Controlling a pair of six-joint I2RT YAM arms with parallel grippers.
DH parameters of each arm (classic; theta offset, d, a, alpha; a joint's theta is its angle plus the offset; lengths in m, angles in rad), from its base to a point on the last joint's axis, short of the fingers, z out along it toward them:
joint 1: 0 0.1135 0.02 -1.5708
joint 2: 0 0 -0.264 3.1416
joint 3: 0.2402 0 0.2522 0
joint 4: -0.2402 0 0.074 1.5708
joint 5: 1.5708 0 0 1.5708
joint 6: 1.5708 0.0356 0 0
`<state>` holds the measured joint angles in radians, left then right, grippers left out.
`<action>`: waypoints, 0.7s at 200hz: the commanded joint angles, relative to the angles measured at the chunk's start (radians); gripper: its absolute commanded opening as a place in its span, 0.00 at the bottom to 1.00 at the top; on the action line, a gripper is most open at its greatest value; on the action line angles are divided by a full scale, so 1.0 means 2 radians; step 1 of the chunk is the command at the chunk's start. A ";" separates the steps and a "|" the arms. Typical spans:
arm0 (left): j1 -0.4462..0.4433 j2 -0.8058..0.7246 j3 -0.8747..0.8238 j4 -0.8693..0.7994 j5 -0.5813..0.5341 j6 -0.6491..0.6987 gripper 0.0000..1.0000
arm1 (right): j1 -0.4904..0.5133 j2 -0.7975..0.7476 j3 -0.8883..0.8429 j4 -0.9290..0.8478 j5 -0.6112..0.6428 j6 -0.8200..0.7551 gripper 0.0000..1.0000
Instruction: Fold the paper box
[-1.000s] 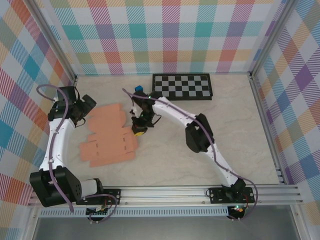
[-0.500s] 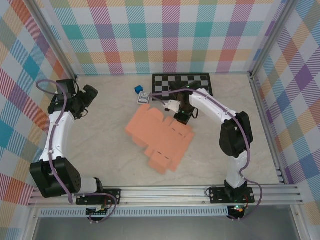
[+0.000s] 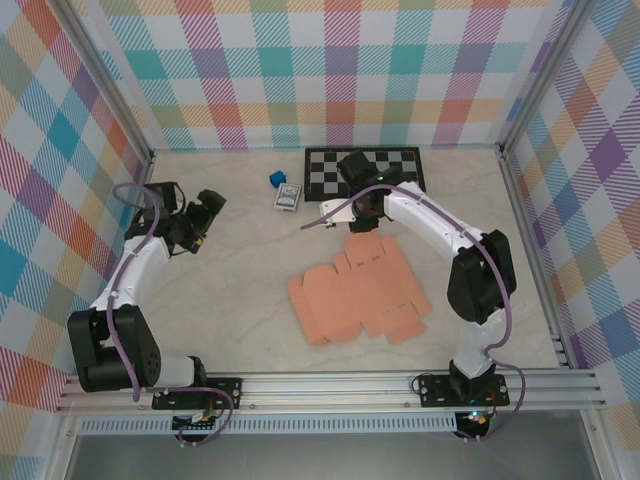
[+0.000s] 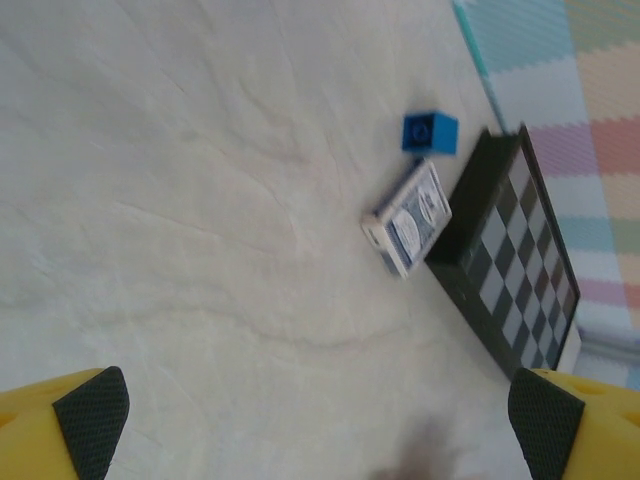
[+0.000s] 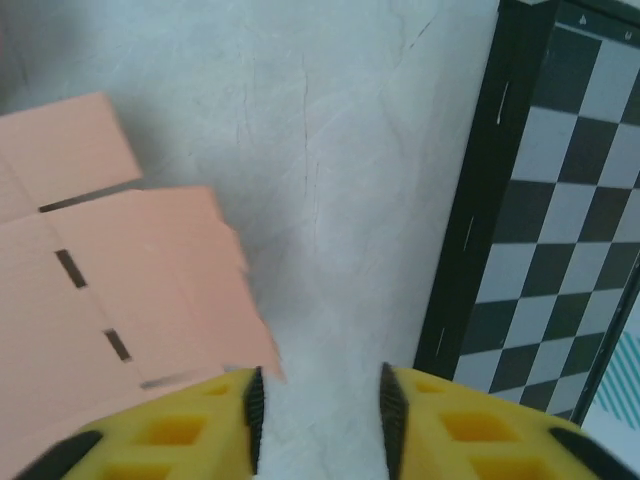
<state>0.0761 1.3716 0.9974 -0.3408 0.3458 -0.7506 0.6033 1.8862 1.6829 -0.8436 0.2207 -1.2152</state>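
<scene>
The paper box is lying flat and unfolded on the table, right of the middle and nearer the front rail than the back wall, with its flaps spreading out on all sides. No panel is standing up, so I judge that the folding is not yet begun. Its salmon-orange face is showing slots and creases but no print.

The right tool is hovering just beyond the sheet's far edge. Its jaws are standing partly apart with bare table between them, gripping nothing. One corner of the sheet is lying just beside one finger, likely so that a flap can be reached from there. Behind it a checkerboard is lying against the back wall.

The left tool is moving inward and down over the table with its jaws spread wide and holding nothing, well apart from the sheet. Ahead of it a card pack and a blue cube are sitting just beside the board. The pack's blue-and-white print is too small to read.
</scene>
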 commanded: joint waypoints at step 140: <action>-0.219 0.185 0.121 -0.007 0.110 0.215 1.00 | -0.270 -0.122 -0.133 -0.040 -0.242 0.590 0.70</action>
<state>-0.3500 1.7134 1.2152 -0.3092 0.5098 -0.3656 0.1234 1.5166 1.3785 -0.7361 -0.1383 -0.0139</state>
